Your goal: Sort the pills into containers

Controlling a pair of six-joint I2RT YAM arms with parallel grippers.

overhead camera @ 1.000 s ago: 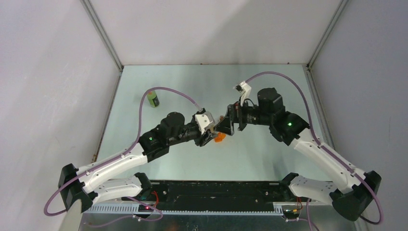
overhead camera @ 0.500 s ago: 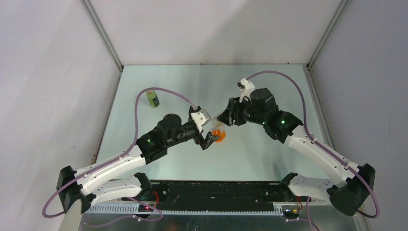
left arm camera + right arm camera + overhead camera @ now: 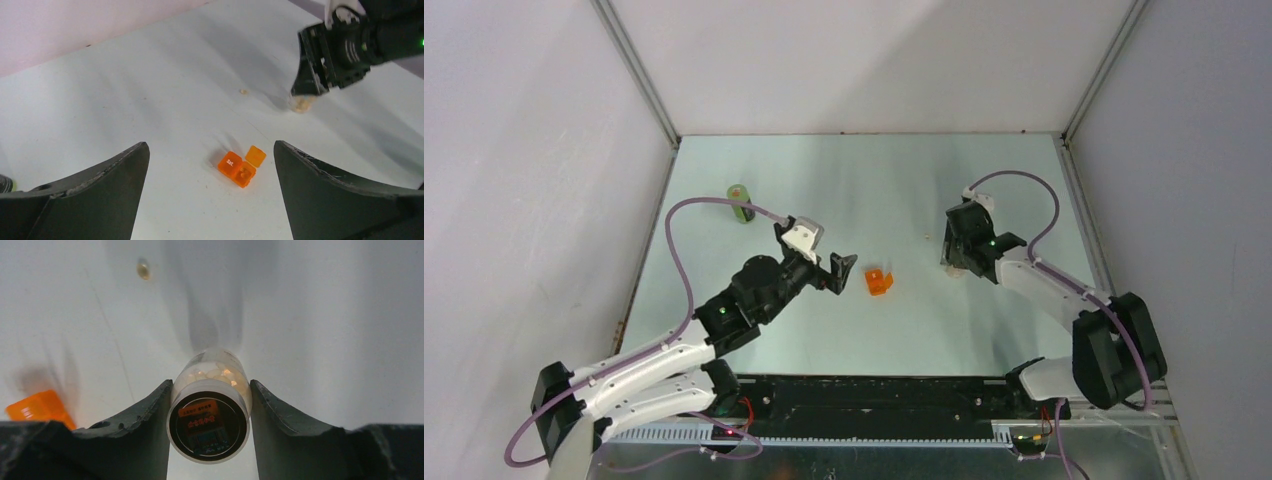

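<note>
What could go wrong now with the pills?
1. The vial of pills is pinched only by its round sides in the right tool; it might slip and roll.
2. A loose pill lies beyond it and could get knocked away.
3. The box is small, so the open left tool might shove it instead of grabbing it.

Robot lab enclosure; plain walls [image 3: 874, 60]; framed pale table [image 3: 864, 180]

Glossy orange plastic box [image 3: 236, 168], clear smooth plastic vial [image 3: 212, 375], matt pale table [image 3: 844, 180], matt black left pincer [image 3: 211, 146]
</note>
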